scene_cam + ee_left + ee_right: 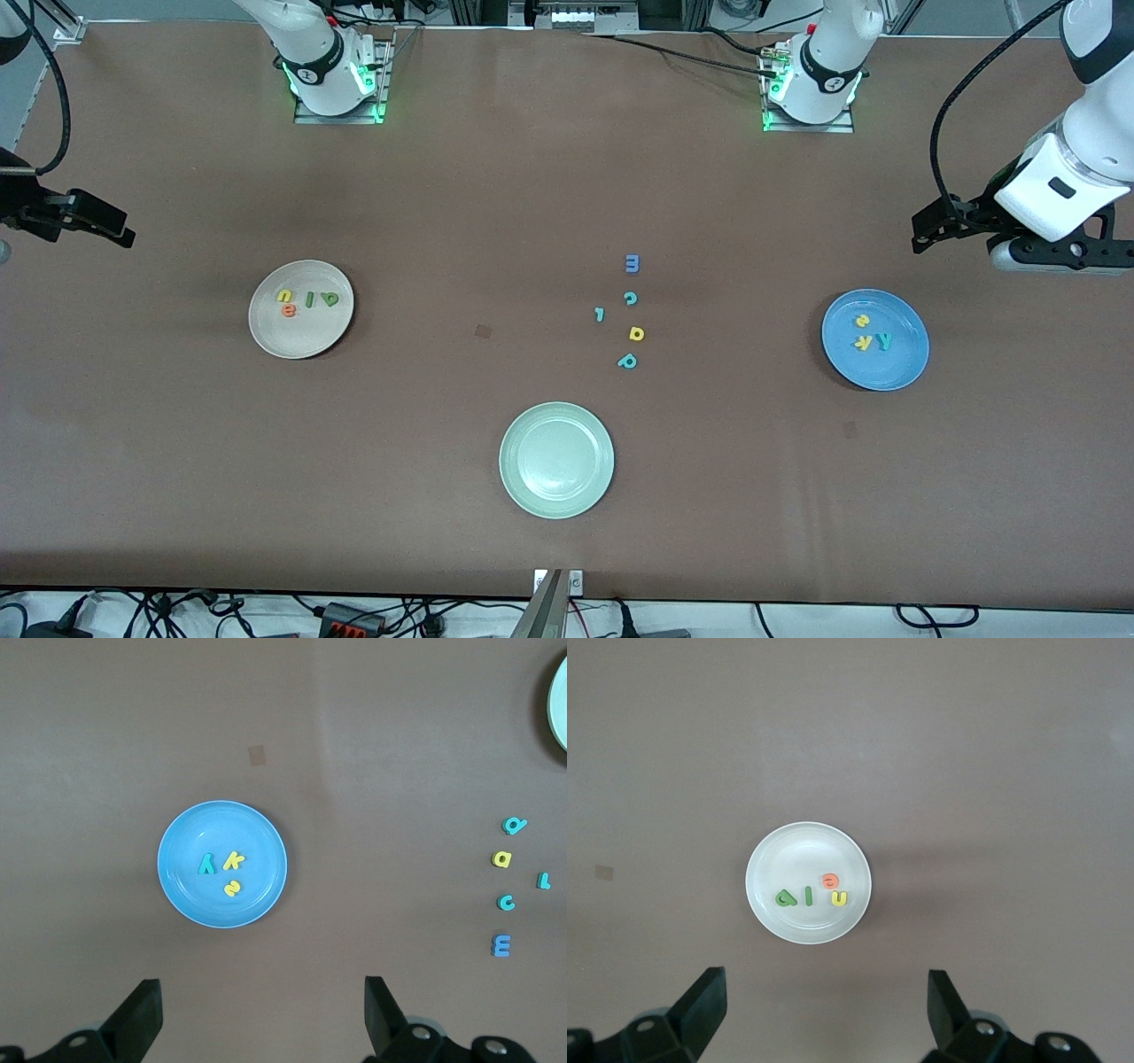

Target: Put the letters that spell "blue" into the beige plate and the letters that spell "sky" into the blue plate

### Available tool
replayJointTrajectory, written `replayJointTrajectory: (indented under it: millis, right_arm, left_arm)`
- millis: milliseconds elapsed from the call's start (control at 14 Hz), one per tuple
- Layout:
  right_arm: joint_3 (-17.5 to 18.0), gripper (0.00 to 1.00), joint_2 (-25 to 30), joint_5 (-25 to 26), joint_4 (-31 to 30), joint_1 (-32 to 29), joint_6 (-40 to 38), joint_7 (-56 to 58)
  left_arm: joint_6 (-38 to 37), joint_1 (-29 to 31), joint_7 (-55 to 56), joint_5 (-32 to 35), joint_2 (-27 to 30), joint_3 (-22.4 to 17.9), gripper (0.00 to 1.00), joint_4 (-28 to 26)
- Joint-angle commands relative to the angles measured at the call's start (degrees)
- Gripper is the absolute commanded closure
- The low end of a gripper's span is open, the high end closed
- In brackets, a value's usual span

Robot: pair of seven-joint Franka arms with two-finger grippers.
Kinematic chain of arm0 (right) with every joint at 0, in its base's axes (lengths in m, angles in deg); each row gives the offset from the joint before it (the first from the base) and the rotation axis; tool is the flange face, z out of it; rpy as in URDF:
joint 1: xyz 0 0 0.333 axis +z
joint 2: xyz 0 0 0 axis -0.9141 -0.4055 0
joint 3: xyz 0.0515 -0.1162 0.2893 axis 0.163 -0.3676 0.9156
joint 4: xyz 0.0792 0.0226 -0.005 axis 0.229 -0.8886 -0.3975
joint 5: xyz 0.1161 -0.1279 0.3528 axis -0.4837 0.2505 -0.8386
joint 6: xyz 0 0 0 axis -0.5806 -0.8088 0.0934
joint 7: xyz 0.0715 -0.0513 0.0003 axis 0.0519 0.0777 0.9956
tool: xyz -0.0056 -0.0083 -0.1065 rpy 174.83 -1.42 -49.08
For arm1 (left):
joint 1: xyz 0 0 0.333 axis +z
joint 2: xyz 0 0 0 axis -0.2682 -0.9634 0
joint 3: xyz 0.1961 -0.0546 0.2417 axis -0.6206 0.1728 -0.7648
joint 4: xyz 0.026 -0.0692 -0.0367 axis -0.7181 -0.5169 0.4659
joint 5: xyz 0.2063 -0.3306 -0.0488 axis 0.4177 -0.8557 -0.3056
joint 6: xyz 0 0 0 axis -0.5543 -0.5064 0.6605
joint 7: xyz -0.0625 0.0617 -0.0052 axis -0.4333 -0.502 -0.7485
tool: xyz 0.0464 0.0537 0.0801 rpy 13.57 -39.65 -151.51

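A: What gets cut off?

B: In the left wrist view, the pale green plate (560, 704) runs off the upper right edge. The right hand (84, 221) is partly clipped at the front view's left edge.

A: And the loose letters (627, 312) mid-desk?

B: Large enough to read in the left wrist view.

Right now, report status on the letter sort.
Left gripper and right gripper, jaws open, empty, raised off the table ends. Four letters in beige plate, three in blue plate. Five spare letters on table, nothing blocking.
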Motion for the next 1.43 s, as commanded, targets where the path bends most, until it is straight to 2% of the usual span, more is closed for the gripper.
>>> replayJointTrajectory:
  millis: [0,1357]
  right_arm:
    - [1.0,0.0,2.2,1.0,-2.2,-0.6,0.9,0.6]
    - [0.4,0.0,2.3,1.2,-2.4,-0.7,-0.2,0.7]
  left_arm:
    - [-1.1,-0.1,-0.4,-0.4,0.1,-0.1,0.0,0.8]
    - [-1.1,-0.2,-0.4,-0.4,0.1,-0.1,0.0,0.8]
